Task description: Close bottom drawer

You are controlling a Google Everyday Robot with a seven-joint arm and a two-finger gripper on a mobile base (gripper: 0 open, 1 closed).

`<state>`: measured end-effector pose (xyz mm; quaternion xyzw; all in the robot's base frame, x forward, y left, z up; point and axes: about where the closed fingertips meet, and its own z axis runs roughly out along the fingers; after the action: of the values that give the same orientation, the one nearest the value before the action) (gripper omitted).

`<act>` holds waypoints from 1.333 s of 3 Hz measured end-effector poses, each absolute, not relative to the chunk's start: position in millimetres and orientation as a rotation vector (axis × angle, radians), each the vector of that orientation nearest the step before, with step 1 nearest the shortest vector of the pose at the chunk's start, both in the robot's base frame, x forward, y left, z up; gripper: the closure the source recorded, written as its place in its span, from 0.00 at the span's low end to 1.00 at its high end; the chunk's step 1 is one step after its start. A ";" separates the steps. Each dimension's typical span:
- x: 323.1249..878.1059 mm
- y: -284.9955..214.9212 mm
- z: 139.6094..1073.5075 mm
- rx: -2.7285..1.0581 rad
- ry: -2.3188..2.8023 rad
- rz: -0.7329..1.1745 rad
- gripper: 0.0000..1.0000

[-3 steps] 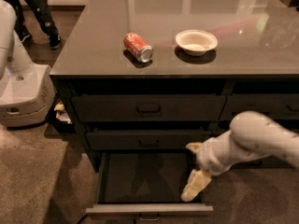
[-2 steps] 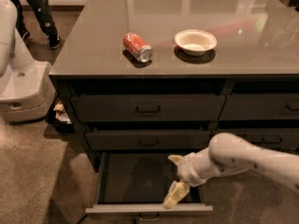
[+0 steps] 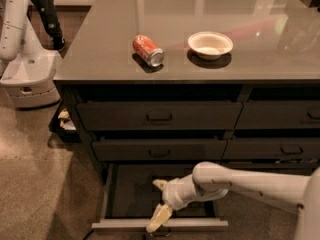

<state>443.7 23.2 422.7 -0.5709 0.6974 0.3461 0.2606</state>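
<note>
The bottom drawer [image 3: 120, 196] stands pulled out at the foot of the left drawer stack, dark and bare inside. Its low front panel [image 3: 160, 226] runs along the bottom edge of the view, with a small pull handle at its centre. My gripper [image 3: 158, 204] reaches in from the right, over the open drawer, with its fingers spread apart. One cream fingertip [image 3: 154, 222] hangs at the front panel's top edge near the centre; the other [image 3: 159, 184] points back over the drawer's inside. It holds nothing.
On the grey countertop [image 3: 100, 59] lie a red soda can [image 3: 148, 50] on its side and a white bowl [image 3: 210, 44]. Two shut drawers [image 3: 159, 116] sit above the open one. Another white robot [image 3: 22, 59] stands at left on the floor.
My arm has swung left across the open drawer, and the gripper has come down towards the centre of the front panel. The drawer stays pulled out.
</note>
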 end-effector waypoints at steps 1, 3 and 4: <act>422.1 33.3 391.5 -1.511 1.914 1.031 0.00; 417.6 40.8 357.6 -1.540 1.938 1.082 0.00; 404.6 43.7 311.9 -1.528 1.974 1.142 0.19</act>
<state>404.6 43.7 311.9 -0.5456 0.7051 0.4078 0.1970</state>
